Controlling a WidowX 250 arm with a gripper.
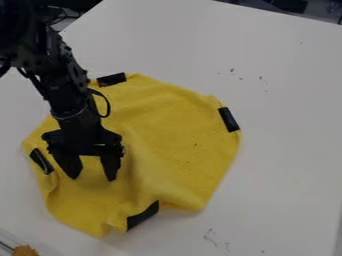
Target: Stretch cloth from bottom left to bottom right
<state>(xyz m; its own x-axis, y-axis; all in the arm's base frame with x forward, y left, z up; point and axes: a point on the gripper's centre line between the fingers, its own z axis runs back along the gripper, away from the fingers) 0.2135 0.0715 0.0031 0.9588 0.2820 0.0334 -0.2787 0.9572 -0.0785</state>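
Hanging over yellow cloth (180,130), tool (92,176) spread wide

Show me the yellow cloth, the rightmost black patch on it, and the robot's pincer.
Yellow cloth (170,125): camera view, on its broad middle.
Rightmost black patch (229,119): camera view, on its middle.
Pincer (92,178): camera view, midway between its parted fingertips.

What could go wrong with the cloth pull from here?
The gripper is open over the cloth, inboard of the left patch, so it may miss the edge. Bottom edge is rumpled; pulling could bunch it more. Nothing visibly pins the cloth to the table, so it might slide whole.
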